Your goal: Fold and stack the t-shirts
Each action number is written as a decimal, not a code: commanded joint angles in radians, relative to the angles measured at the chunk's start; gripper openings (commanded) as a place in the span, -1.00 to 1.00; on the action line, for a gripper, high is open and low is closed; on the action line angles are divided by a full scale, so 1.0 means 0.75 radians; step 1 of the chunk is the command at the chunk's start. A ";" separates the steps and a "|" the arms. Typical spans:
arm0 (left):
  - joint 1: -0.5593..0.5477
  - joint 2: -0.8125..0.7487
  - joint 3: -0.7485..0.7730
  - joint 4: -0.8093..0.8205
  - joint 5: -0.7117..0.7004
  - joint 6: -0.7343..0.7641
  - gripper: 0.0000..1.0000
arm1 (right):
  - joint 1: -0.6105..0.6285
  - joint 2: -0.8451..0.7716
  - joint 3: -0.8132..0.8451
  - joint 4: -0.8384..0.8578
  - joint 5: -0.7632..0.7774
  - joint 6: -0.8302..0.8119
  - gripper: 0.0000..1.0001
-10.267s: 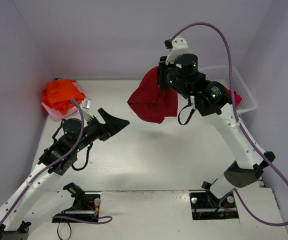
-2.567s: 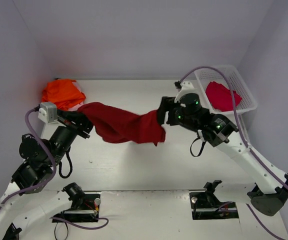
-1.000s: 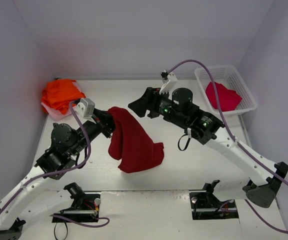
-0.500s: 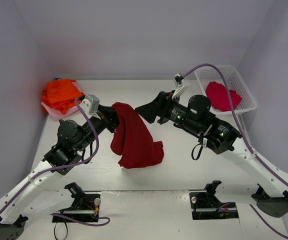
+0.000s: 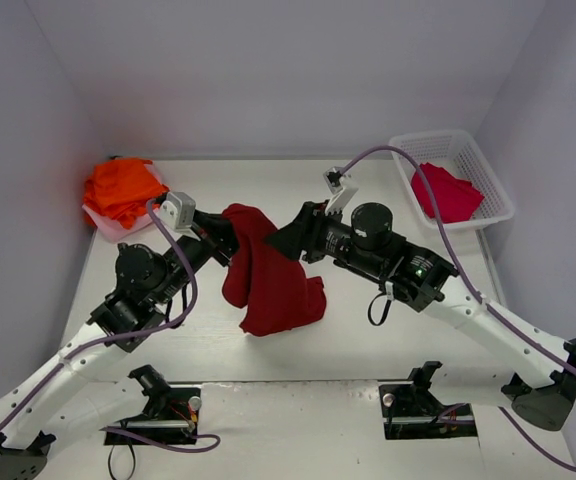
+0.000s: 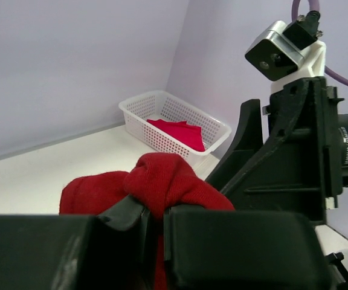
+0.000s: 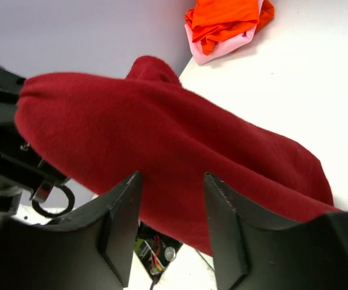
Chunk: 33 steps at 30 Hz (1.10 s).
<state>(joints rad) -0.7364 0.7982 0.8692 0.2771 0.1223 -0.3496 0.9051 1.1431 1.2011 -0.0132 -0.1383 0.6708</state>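
A large dark red t-shirt hangs bunched from my left gripper, its lower end resting on the table. In the left wrist view that gripper is shut on a fold of the red cloth. My right gripper is at the shirt's right side. Its fingers stand apart in the right wrist view, with the red cloth stretched across just beyond the tips. Orange t-shirts lie on a pale pink one at the far left. A crimson t-shirt lies in the basket.
The white lattice basket stands at the far right corner against the wall. Both arms meet over the table's middle, and the right arm fills the right of the left wrist view. The orange pile sits by the left wall.
My right gripper has swung left and down onto the hanging shirt, and its fingers have moved apart. The left gripper has closed on the shirt and risen.
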 commanded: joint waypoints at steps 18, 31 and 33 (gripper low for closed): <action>0.012 -0.197 -0.009 0.085 -0.030 -0.016 -1.00 | 0.008 0.010 0.174 -0.105 0.145 -0.205 -0.06; 0.010 -0.199 -0.032 0.148 0.031 -0.111 -1.00 | 0.006 0.008 -0.022 0.201 -0.057 -0.285 0.22; 0.012 -0.209 -0.034 0.146 0.029 -0.113 -1.00 | 0.008 0.024 -0.051 0.255 -0.079 -0.281 0.22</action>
<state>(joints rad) -0.7364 0.6567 0.8215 0.2588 0.1265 -0.4068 0.9051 1.1477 1.1763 0.0216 -0.1448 0.4801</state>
